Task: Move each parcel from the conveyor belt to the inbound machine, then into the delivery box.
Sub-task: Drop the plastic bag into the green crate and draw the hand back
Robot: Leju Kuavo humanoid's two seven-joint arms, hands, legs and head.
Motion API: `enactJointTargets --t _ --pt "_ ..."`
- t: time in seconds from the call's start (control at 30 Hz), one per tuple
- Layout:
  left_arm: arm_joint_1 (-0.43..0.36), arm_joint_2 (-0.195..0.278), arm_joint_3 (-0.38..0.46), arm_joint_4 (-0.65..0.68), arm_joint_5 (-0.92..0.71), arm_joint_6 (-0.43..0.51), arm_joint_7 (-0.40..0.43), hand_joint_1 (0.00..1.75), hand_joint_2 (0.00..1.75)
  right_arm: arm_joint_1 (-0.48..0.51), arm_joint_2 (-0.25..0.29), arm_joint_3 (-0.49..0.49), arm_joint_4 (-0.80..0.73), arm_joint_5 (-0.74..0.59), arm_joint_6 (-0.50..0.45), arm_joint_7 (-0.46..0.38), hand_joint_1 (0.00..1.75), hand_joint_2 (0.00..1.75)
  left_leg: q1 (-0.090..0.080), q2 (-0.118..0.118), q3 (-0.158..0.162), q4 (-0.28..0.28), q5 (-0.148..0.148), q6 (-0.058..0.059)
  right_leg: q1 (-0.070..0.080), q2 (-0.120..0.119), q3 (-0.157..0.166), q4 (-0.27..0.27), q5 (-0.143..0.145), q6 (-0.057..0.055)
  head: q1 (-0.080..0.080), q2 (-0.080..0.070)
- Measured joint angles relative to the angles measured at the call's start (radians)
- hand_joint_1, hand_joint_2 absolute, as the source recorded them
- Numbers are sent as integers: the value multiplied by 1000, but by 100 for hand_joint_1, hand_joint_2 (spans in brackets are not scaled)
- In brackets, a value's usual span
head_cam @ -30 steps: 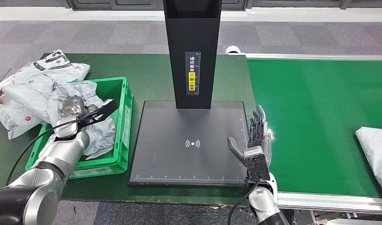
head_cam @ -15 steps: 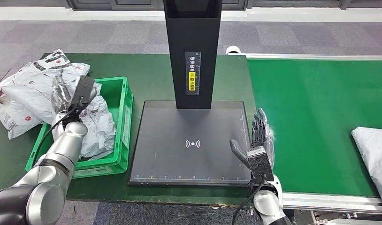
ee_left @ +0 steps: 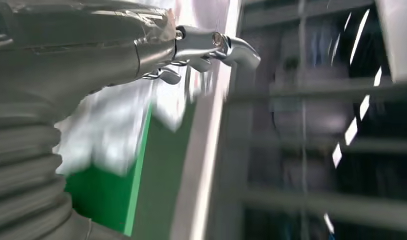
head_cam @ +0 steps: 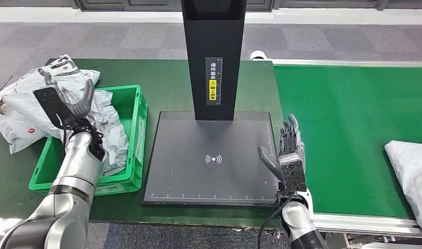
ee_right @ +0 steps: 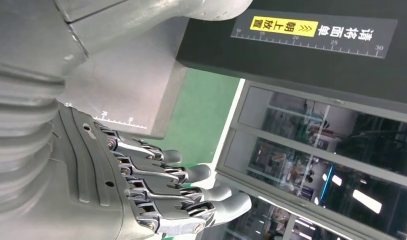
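A grey carpet-tiled floor (head_cam: 121,36) fills the scene from nine o'clock round to three o'clock, beyond the green-covered table (head_cam: 162,78). At twelve o'clock, a white strip (head_cam: 328,15) runs along the base of a dark wall. A small white round object (head_cam: 257,55) sits at the table's far edge, at about one o'clock.

left arm: bent at elbow, forearm raised | left hand (head_cam: 64,106): lifted, fingers (head_cam: 87,92) spread apart, holding nothing | right arm: reaching forward from below, forearm upright | right hand (head_cam: 289,155): upright, fingers (ee_right: 191,173) extended side by side, thumb apart, holding nothing
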Motion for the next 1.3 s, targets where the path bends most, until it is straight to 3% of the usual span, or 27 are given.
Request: enactJointTargets --t 0.13,0.33,0.47,0.63,0.7,0.77,0.87,0.93,1.1,1.3 --pt "80 -38 -135 -80 60 -158 32 0 175 -21 -14 -23 20 33 -41 9 0 175 -1 -1 -1 0 -1 1 -2 -1 0 -1 0 1 0 0" --pt "134 -74 -301 -94 79 -265 59 0 175 -58 -39 -80 80 146 -143 62 0 175 -2 0 -1 0 -1 2 -3 0 -1 -1 1 2 0 0" --pt "156 -111 -394 -60 56 -279 41 0 175 -86 -71 -147 167 487 -275 196 0 175 -2 -4 -1 1 -1 3 -3 -4 0 -1 0 2 0 0" --pt "180 -140 -454 -17 71 -307 38 0 175 -99 -86 -300 242 775 -296 270 0 175 -2 -4 -2 1 -1 3 -3 -4 0 -1 0 2 0 0" --pt "183 -147 -463 -5 77 -319 42 0 175 -102 -87 -361 264 904 -297 342 0 175 -2 -4 -2 1 -1 4 -3 -4 0 -1 0 2 0 0" --pt "183 -156 -470 9 73 -323 51 0 175 -106 -98 -417 295 1063 -297 466 0 175 -2 -5 -2 1 -1 4 -3 -5 0 -1 0 2 0 0" --pt "183 -164 -474 27 43 -300 63 0 175 -107 -135 -481 339 1289 -297 673 0 175 -2 -6 -3 1 -1 4 -3 -6 0 -1 0 3 0 0" --pt "182 -165 -476 38 12 -276 73 0 175 -107 -167 -504 370 1366 -297 762 0 175 -2 -5 -3 1 -1 4 -4 -5 0 -1 0 3 0 0" --pt "166 -167 -490 69 -37 -259 82 0 175 -153 -243 -510 551 1405 -231 971 0 175 -2 -5 -3 1 -1 5 -5 -5 0 -1 0 4 0 0" --pt "148 -172 -493 101 -47 -258 86 0 175 -187 -282 -503 685 1407 -134 1036 0 175 -2 -6 -3 1 -1 6 -4 -6 0 -1 0 4 0 0"
